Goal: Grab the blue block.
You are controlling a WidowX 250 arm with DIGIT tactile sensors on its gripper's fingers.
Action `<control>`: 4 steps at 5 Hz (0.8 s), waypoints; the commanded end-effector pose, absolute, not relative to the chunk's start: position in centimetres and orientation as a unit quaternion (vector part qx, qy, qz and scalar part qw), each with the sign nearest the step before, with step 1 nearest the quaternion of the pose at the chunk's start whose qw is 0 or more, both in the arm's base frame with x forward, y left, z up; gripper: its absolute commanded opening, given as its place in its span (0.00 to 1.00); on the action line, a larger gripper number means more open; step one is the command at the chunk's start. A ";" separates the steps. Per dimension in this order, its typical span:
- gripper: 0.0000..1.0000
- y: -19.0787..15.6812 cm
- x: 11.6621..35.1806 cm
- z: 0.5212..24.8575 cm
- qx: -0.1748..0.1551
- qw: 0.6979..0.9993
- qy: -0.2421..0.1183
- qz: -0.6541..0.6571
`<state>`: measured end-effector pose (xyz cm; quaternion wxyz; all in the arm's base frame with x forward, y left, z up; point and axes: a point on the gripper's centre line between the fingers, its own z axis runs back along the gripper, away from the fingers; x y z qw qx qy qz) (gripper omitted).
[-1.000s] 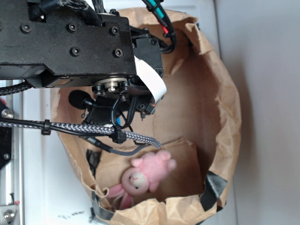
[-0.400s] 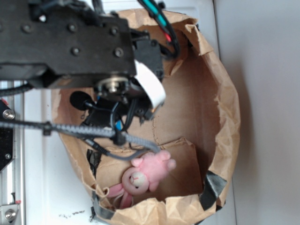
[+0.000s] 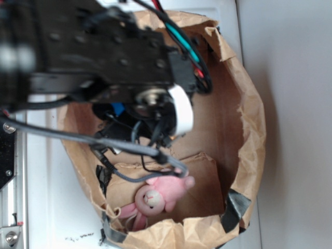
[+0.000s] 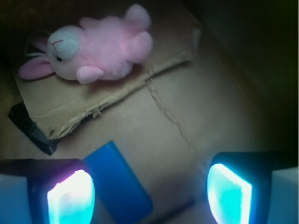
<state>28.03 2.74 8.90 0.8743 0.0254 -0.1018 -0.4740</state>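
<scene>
Sitting on a white bench [image 3: 46, 207], a brown paper bag [image 3: 254, 119] with rolled-down rim takes up most of the exterior view; grey wall to the right. Bag floor is brown card w/ a loose cardboard flap [image 4: 117, 88] lying on it. Pink plush bunny [image 4: 88, 46] lies on that flap, head toward the left in wrist view, near the bag's lower rim in exterior view.

Arm [image 3: 93, 52] reaches in from upper left, black housing blurred, cables looping below it, wrist pointing down into the bag. End effector [image 4: 149, 191] wide open, holding nothing; both fingers [image 4: 70, 196] glow cyan at the bottom of wrist view.

Blue block [image 4: 119, 179] lies flat on bag floor, angled, just beside the left finger's inner edge, inside the gap but off to the left. Prob. not touching, though the glare makes that hard to confirm. Block well apart from bunny.
</scene>
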 end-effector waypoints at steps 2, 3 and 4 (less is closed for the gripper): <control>1.00 2.6 28.3 8.3 0.082 0.819 -0.113 -0.557; 1.00 2.5 26.7 8.1 0.079 0.814 -0.104 -0.566; 1.00 2.9 26.6 7.8 0.067 0.803 -0.097 -0.584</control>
